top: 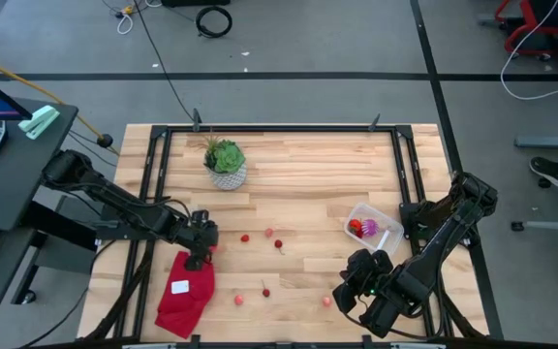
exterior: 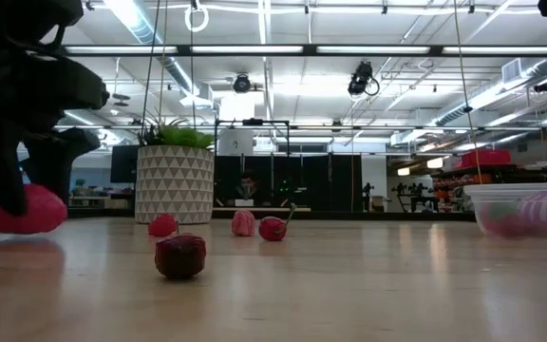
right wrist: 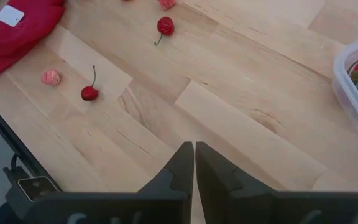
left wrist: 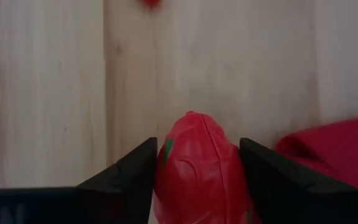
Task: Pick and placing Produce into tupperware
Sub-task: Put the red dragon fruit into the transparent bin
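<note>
Looking down from above, the left gripper (top: 201, 245) sits by the red cloth (top: 186, 289), and the tupperware (top: 374, 226) on the wooden surface (top: 298, 174) holds a strawberry (top: 356, 229).

Low down, a dark cherry (exterior: 180, 255) lies closest.

Left wrist: fingers (left wrist: 132, 177) pinch a red fruit (left wrist: 199, 168).

Right wrist: fingers (right wrist: 179, 171) pressed together, holding nothing.
</note>
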Robot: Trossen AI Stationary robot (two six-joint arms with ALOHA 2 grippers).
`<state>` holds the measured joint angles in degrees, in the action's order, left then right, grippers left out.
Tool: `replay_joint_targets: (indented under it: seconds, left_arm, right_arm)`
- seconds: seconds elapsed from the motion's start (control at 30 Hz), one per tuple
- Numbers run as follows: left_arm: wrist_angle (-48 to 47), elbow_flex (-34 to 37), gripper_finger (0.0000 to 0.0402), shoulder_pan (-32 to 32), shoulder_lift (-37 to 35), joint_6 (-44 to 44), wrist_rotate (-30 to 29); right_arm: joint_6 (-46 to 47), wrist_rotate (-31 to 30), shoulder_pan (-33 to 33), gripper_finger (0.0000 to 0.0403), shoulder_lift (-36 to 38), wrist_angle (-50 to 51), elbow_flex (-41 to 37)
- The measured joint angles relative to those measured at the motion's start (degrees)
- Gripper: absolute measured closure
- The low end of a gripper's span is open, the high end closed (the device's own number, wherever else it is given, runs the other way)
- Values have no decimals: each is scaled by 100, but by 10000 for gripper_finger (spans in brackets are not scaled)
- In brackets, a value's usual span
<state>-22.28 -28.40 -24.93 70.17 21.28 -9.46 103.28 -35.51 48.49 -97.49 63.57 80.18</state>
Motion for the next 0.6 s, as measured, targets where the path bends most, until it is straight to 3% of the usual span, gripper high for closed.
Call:
replay_joint_targets:
  seconds: [0.2, 0.37, 0.6]
  left_arm:
    - [600, -107, 191, 2, -4, -411, -90]
    - [1075, -404, 188, 129, -4, -703, -494]
    - [3332, -568, 192, 545, -4, -1722, -594]
  right_arm:
    - [0, 29, 0, 378, 0, -2, 0]
    - [0, 301, 16, 378, 0, 0, 0]
    - [324, 363, 445, 378, 0, 1, 0]
